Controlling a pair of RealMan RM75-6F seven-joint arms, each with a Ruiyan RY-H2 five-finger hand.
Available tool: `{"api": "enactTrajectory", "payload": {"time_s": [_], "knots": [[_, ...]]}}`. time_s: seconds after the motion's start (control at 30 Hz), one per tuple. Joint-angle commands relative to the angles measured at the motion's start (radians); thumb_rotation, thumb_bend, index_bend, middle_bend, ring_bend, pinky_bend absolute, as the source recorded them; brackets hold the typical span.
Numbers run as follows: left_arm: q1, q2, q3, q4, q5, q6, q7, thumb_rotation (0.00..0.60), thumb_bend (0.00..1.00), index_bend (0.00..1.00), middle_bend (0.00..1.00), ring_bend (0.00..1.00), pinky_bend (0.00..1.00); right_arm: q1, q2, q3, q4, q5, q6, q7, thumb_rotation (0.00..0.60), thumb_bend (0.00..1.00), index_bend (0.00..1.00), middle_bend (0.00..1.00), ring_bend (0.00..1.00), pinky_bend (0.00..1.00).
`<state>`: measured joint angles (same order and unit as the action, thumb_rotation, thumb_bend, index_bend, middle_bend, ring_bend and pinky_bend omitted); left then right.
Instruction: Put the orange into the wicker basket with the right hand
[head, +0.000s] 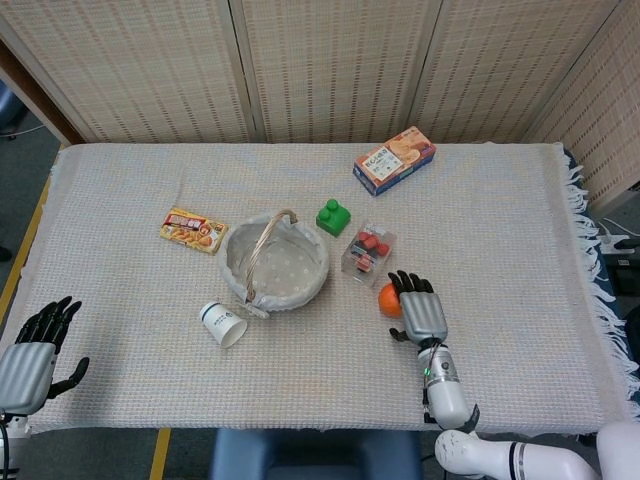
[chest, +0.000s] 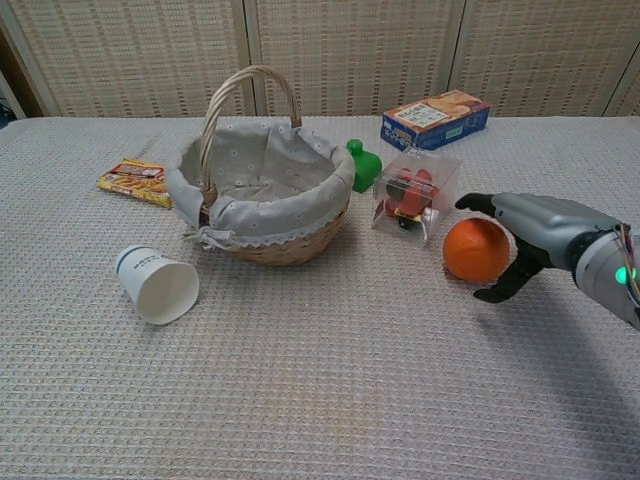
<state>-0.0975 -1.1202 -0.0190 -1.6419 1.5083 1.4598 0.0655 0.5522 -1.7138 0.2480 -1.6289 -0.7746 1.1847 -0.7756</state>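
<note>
The orange (head: 387, 299) (chest: 475, 249) lies on the cloth-covered table, right of the wicker basket (head: 236, 243) (chest: 290, 246) with its pale fabric lining and upright handle. My right hand (head: 422, 312) (chest: 535, 225) is against the orange's right side, fingers reaching over its top and thumb low on its near side, still spread and not clasped. From the head view it hides only the right part of the fruit. At the table's near left corner my left hand (head: 28, 360) hovers with fingers apart and holds nothing.
A clear box with a red toy (head: 367, 250) (chest: 413, 195) stands just behind the orange. A green block (head: 332, 217), a cookie box (head: 394, 159) and a snack packet (head: 193, 229) lie around the basket. A paper cup (head: 222, 324) (chest: 157, 284) lies tipped in front of it.
</note>
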Motion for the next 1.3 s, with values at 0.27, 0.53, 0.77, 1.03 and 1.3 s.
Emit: {"api": "enactTrajectory", "payload": {"time_s": [0.27,0.53,0.77,1.03,1.3], "knots": [[-0.001,0.003,0.000,-0.003,-0.002,-0.003,-0.007,0.600,0.34,0.00,0.00,0.00,0.11,0.046,-0.083,0.009,0.093,0.002,0.017,0.029,0.600,0.21,0.18,0.39,0.41,0.51],[-0.001,0.004,0.000,-0.004,-0.003,-0.003,-0.008,0.600,0.35,0.00,0.00,0.00,0.11,0.013,0.005,-0.004,-0.031,-0.090,0.073,0.095,0.600,0.24,0.23,0.58,0.63,0.69],[-0.001,0.001,0.000,-0.006,-0.002,-0.003,0.002,0.600,0.34,0.00,0.00,0.00,0.11,0.024,0.110,0.066,-0.199,-0.152,0.112,0.122,0.600,0.24,0.27,0.59,0.63,0.69],[0.000,0.000,0.001,-0.009,-0.004,-0.002,0.005,0.600,0.35,0.00,0.00,0.00,0.11,0.167,0.046,0.176,-0.160,-0.086,0.102,0.020,0.600,0.24,0.31,0.59,0.63,0.69],[-0.001,0.005,0.000,-0.011,-0.009,-0.007,-0.010,0.600,0.35,0.00,0.00,0.00,0.11,0.324,-0.147,0.252,0.047,-0.001,0.105,0.000,0.600,0.24,0.34,0.59,0.63,0.69]]}}
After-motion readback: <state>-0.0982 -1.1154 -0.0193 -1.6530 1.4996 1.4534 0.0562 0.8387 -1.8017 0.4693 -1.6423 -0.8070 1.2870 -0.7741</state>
